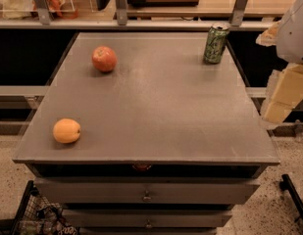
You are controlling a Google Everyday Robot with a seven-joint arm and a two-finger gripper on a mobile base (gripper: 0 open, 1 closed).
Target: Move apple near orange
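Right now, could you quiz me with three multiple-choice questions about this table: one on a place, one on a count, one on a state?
1. Where on the table is the orange?
A. near the front left corner
B. at the back right
C. in the centre

2. How many fruits lie on the table?
A. one
B. two
C. three

3. How is the green can placed?
A. upright
B. on its side
C. upside down in a drawer

Answers:
1. A: the orange sits by the front left corner, with the apple farther back.
2. B: only the apple and the orange are there.
3. A: the can stands upright at the back right.

The gripper hangs off the table's right edge, far from both fruits.
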